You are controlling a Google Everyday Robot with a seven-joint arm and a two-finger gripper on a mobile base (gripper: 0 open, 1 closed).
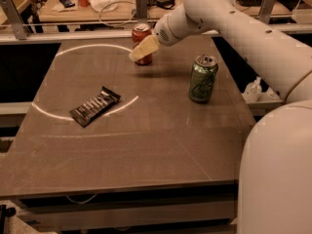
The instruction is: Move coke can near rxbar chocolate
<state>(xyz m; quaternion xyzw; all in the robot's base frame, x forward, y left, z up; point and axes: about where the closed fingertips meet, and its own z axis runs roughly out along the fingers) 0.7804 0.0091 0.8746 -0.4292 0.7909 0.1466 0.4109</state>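
The white arm [234, 28] came in from the right side of the view. Its thick upper segment sloped up and to the left, then narrowed at the wrist toward the far edge of the tabletop [146, 150]. The gripper [142, 50] sat at the end of that wrist, angled down and to the left. Its pale tip lay across the front of the coke can [142, 34], hiding the can's middle. Whether it was closed on the can or only set against it could not be made out.

The coke can stood upright near the far edge, its silver top and its base both showing. The rxbar chocolate [95, 106] lay flat and diagonal on the left part of the tabletop, well apart from the can and nearer the camera. A green can [203, 79] stood upright to the right of the coke can. A thin white ring [92, 45] was marked on the tabletop, and the bar lay across its near arc. The robot's white body [275, 174] filled the lower right corner.
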